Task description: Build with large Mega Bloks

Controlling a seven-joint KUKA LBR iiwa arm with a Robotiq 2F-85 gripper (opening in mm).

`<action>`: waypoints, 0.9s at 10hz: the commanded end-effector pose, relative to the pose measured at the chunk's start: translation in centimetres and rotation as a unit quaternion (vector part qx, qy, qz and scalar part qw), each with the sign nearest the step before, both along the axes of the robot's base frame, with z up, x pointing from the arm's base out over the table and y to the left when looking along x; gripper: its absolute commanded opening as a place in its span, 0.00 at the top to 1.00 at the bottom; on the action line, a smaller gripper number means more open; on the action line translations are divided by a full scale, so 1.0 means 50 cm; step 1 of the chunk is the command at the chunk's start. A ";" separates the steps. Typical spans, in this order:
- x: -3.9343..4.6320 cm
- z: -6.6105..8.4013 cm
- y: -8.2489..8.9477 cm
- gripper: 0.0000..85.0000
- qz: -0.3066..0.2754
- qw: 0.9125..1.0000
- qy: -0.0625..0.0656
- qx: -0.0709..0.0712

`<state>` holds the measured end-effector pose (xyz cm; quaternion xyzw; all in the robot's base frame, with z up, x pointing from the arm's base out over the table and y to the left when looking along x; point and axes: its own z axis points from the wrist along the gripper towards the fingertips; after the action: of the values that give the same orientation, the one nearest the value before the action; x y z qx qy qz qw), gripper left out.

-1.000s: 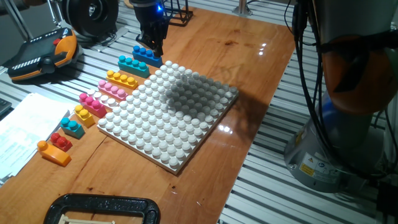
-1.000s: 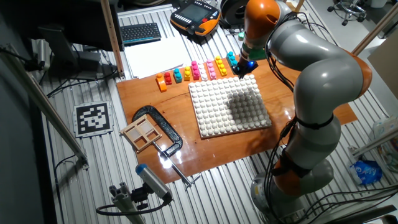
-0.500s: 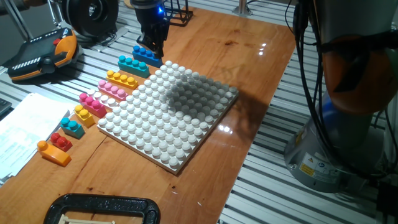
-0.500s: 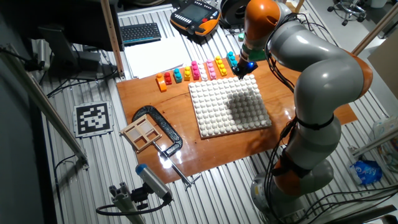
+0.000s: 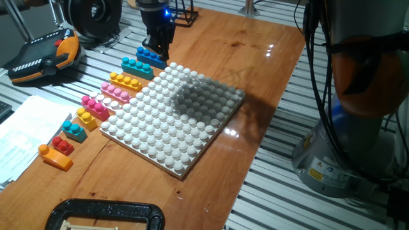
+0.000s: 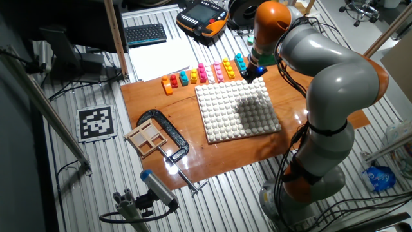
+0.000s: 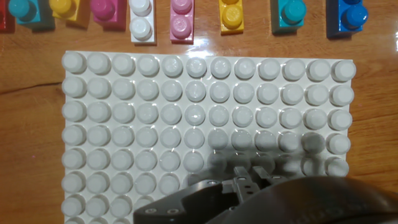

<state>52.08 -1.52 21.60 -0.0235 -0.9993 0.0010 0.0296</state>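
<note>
The Mega Bloks lie in a row on the wooden table along the far edge of the white baseplate (image 5: 172, 118): dark blue (image 5: 149, 56), teal (image 5: 137, 66), yellow (image 5: 125, 81), pink (image 5: 115, 92), magenta (image 5: 94, 107), small yellow (image 5: 85, 118), small teal (image 5: 75, 131), red (image 5: 62, 145) and orange (image 5: 54, 157). My gripper (image 5: 158, 48) hangs high above the baseplate, and its fingers touch no brick on the table. The hand view shows the baseplate (image 7: 205, 112) from above, with the dark blue (image 7: 347, 18), teal (image 7: 289, 15) and yellow (image 7: 231, 15) bricks along the top edge.
An orange-black teach pendant (image 5: 45, 54) and papers (image 5: 25, 137) lie left of the bricks. A black clamp (image 5: 105, 214) sits at the near table edge, with a wooden frame (image 6: 148, 136) beside it. A white brick (image 7: 142, 22) lies between pink and magenta. The robot base (image 5: 358, 128) stands at the right.
The gripper has shifted very slightly above the baseplate. The bricks and the baseplate have not moved.
</note>
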 end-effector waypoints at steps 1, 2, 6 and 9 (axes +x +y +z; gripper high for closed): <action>0.000 -0.001 -0.001 0.80 0.000 1.000 0.000 0.001; 0.000 -0.001 -0.001 0.80 0.000 1.000 0.002 0.003; -0.003 -0.008 0.001 0.80 -0.001 1.000 0.002 0.003; -0.007 -0.014 0.003 0.80 -0.006 1.000 0.000 0.003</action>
<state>51.74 -1.39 20.88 -0.0296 -0.9991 -0.0021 0.0300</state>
